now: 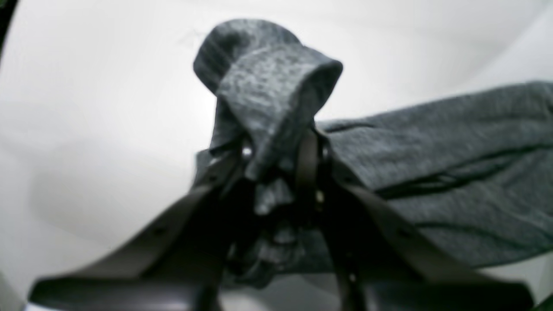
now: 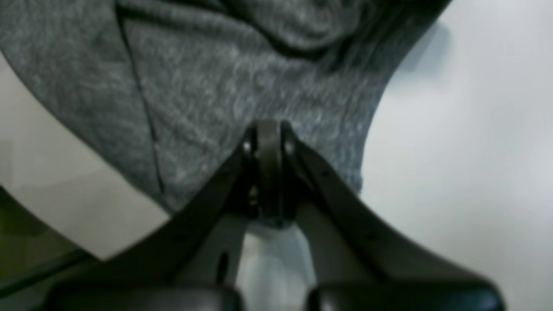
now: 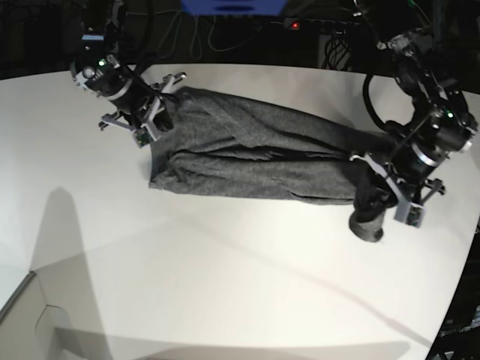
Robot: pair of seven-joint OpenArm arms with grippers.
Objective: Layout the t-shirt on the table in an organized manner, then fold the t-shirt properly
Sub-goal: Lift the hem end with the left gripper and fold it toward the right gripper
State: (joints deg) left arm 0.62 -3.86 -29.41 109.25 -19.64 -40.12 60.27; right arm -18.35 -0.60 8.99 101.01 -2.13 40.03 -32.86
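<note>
The dark-grey t-shirt (image 3: 255, 154) hangs bunched in a long band above the white table (image 3: 225, 285), stretched between my two grippers. At the band's right end in the base view, my left gripper (image 3: 382, 193) is shut on a gathered wad of the cloth. In the left wrist view a sleeve cuff (image 1: 268, 73) sticks out past the left gripper (image 1: 278, 172), and that cuff (image 3: 367, 225) is up in the air, clear of the table. My right gripper (image 3: 154, 114) holds the band's left end. In the right wrist view the right gripper (image 2: 268, 142) is shut, pinching the t-shirt (image 2: 207, 95) at its edge.
The table's curved edge (image 3: 459, 300) runs close behind the left arm. At the lower left the table ends at a corner (image 3: 30, 296). Cables and a blue object (image 3: 232, 6) sit beyond the far edge. Bare white surface (image 2: 466, 151) lies beside the right gripper.
</note>
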